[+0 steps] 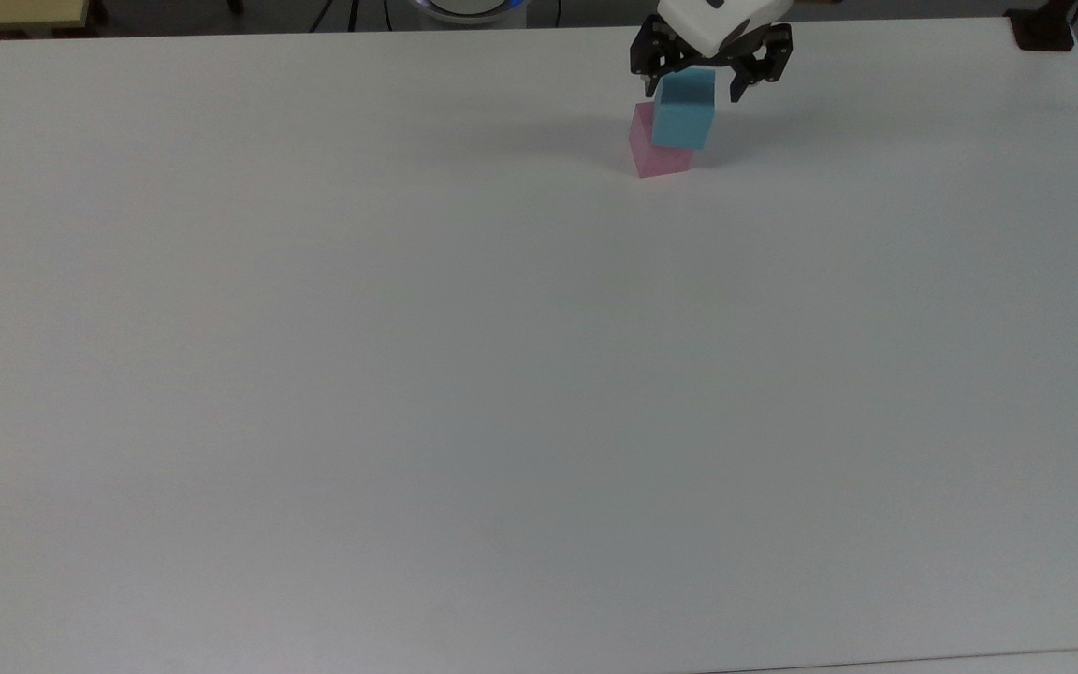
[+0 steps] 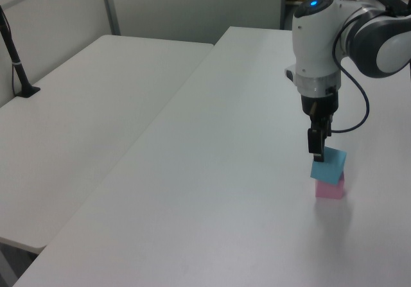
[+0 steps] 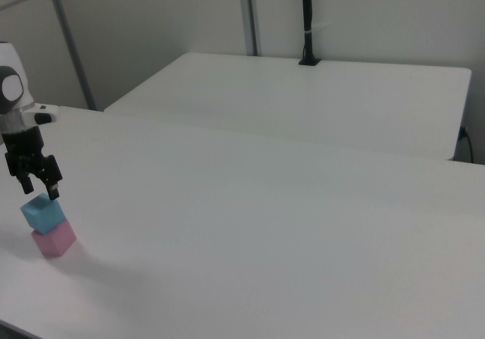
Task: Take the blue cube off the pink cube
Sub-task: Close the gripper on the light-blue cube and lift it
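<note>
**benchwatcher:** Gripper (image 1: 694,82) is hanging right over the blue cube (image 1: 684,112) with its fingers spread apart, one either side of the cube's top, nothing clamped yet; blue cube sits on the pink cube (image 1: 656,153), twisted a bit and offset so it overhangs one side; in the left view the gripper (image 2: 317,151) looks like it's just at the blue cube's (image 2: 328,165) upper edge.

**cubefan22:** yeah that twist is what I'd worry about; if the fingers close on corners rather than flat faces the cube could spin or pop out; and if one finger comes down too low it might catch the pink cube (image 2: 329,188) and drag the whole stack.

**benchwatcher:** room-wise it's fine though; the stack is near the far edge of the bench (image 1: 464,393) in the top view, but on every other side of the pink cube it's open white surface, so plenty of spots to set blue down.
</note>
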{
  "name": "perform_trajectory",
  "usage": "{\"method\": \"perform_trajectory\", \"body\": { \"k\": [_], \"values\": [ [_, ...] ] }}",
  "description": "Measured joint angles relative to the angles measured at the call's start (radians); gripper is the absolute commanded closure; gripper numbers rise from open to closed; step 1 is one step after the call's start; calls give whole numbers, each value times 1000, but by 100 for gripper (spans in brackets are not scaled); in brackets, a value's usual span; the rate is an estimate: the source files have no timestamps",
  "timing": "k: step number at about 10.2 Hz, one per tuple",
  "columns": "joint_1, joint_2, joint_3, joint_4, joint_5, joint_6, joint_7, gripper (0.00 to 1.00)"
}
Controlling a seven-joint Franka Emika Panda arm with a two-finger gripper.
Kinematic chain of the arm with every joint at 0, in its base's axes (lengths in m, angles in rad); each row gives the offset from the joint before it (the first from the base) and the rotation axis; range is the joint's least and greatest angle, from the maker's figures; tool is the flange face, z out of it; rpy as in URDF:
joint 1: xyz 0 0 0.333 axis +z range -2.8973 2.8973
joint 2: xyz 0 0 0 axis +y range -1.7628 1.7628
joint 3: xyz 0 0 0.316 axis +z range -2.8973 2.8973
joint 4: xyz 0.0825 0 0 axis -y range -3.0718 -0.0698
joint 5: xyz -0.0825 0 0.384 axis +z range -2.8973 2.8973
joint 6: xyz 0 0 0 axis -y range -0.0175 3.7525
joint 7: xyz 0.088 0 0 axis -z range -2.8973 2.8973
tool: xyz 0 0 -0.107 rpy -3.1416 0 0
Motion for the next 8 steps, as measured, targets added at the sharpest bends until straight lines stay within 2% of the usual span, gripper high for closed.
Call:
{"method": "perform_trajectory", "body": {
  "k": [1, 2, 3, 4, 6, 8],
  "values": [
    [0, 6, 2, -21, 0, 9, 1, 1],
    [6, 8, 8, -35, 0, 11, 1, 11],
    [19, 9, 11, -48, -8, 11, 1, 41],
    [25, 9, 11, -53, -10, 11, 1, 59],
    [26, 9, 11, -53, -11, 12, 1, 65],
    [24, 4, 11, -50, -13, 13, 0, 65]
  ]
}}
